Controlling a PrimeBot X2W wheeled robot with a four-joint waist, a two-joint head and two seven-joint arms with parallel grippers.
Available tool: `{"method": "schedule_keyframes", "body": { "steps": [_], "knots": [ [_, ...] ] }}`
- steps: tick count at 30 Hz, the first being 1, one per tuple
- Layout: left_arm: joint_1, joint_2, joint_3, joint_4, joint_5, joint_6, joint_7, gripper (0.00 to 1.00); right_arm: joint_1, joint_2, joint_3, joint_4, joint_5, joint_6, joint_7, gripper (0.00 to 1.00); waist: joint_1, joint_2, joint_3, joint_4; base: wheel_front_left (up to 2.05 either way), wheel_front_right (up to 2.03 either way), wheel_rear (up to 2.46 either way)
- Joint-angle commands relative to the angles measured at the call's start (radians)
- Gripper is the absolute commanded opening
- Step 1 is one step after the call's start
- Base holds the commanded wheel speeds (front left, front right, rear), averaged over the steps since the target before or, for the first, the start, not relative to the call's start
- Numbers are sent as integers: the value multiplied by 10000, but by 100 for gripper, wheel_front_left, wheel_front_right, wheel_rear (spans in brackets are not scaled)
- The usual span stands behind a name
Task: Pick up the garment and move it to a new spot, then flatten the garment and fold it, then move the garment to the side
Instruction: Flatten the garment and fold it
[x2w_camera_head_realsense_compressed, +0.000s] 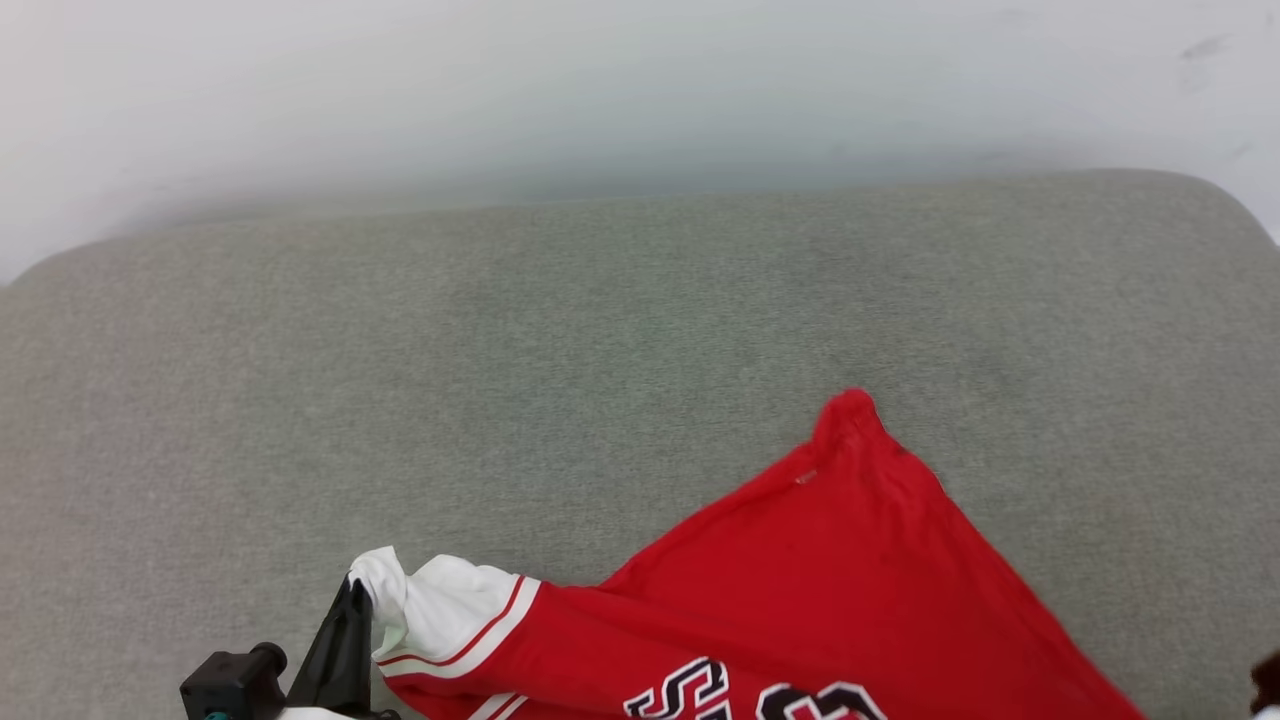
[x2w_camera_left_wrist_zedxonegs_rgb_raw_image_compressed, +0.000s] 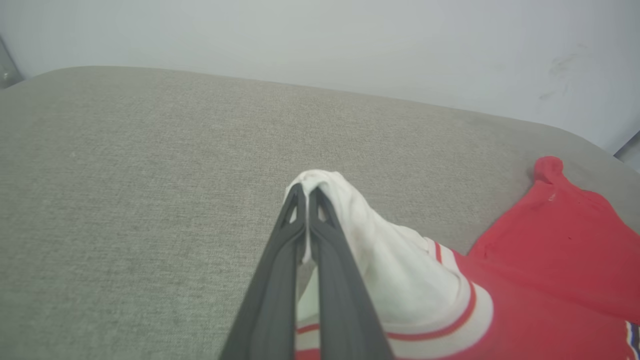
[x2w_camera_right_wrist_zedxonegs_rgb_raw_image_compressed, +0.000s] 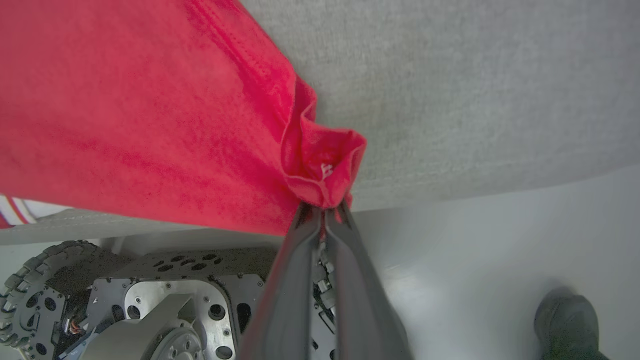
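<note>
The garment (x2w_camera_head_realsense_compressed: 800, 590), a red jersey with white sleeves and black lettering, hangs stretched over the near edge of the grey cushioned surface (x2w_camera_head_realsense_compressed: 560, 330). My left gripper (x2w_camera_head_realsense_compressed: 352, 588) is shut on the tip of its white sleeve (x2w_camera_left_wrist_zedxonegs_rgb_raw_image_compressed: 370, 240), the dark fingers (x2w_camera_left_wrist_zedxonegs_rgb_raw_image_compressed: 280, 280) pinching the cloth at the lower left of the head view. In the right wrist view my right gripper (x2w_camera_right_wrist_zedxonegs_rgb_raw_image_compressed: 322, 210) is shut on a bunched red corner (x2w_camera_right_wrist_zedxonegs_rgb_raw_image_compressed: 320, 165) of the garment, held past the surface's edge above the floor. A red corner (x2w_camera_head_realsense_compressed: 848, 410) of the garment lies out on the surface.
A pale wall (x2w_camera_head_realsense_compressed: 640, 90) runs behind the grey surface. Below the garment in the right wrist view are the robot's wheeled base (x2w_camera_right_wrist_zedxonegs_rgb_raw_image_compressed: 125, 295) and a person's dark shoe (x2w_camera_right_wrist_zedxonegs_rgb_raw_image_compressed: 567, 320) on the white floor.
</note>
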Motion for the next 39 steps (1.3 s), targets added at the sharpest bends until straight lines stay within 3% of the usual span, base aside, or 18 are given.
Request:
{"method": "schedule_keyframes", "body": {
  "steps": [1, 2, 3, 4, 7, 12, 17, 20, 24, 31, 35, 39],
  "knots": [
    [81, 50, -8, 7, 7, 37, -12, 0, 394, 340, -161, -61, -34, -7, -145, 0, 1, 0, -60, -145, 0, 0, 0],
    [83, 64, -11, 12, 12, 34, -14, 0, 652, 597, -238, -46, -40, -7, -232, 10, 1, 0, -59, -175, 0, 0, 0],
    [72, 76, -21, 12, 10, 46, -14, 0, 845, 840, -327, -32, -33, -7, -342, 38, 1, 0, -53, -199, 0, 0, 0],
    [50, 84, -32, 7, 6, 57, -10, 0, 950, 1061, -414, -56, -11, -7, -544, 100, 1, 0, -42, -219, 0, 0, 0],
    [-10, 87, -92, -42, -7, 60, 6, 0, 1102, 1488, -645, -112, 86, -5, -1414, 100, 1, 0, -27, -260, 0, 0, 0],
    [-82, 103, -174, -153, -35, 76, 20, 0, 530, 1731, -852, -105, 25, -5, -4017, 100, 1, 0, 40, -287, 0, 0, 0],
    [-268, 101, -280, -322, -50, 72, 43, 0, -589, 1527, -755, 370, -120, -5, -6700, 100, 1, 0, 257, -216, 0, 0, 0],
    [-412, 113, -371, -448, -51, 54, 52, 0, -1401, 1209, -401, 934, -24, -5, -7325, 100, 1, 0, 481, -98, 0, 0, 0],
    [-719, 87, -485, -682, -76, 26, 35, 0, -2642, 469, 340, 1654, 416, -5, -6673, 100, 1, 0, 873, 170, 0, 0, 0],
    [-1318, 13, -710, -835, -116, -42, -20, 0, -4568, -1019, 1752, 1687, 1074, -5, -3184, 100, 1, 0, 1634, 728, 0, 0, 0],
    [-1621, -21, -803, -860, -141, -86, -52, 0, -5492, -1405, 2746, 1616, 1392, -5, -1568, 100, 1, 0, 2090, 998, 0, 0, 0],
    [-1931, -39, -908, -861, -140, -119, -67, 0, -6350, -1608, 3669, 1920, 1627, -5, -1072, 100, 1, 0, 2566, 1221, 0, 0, 0]
  ]
}}
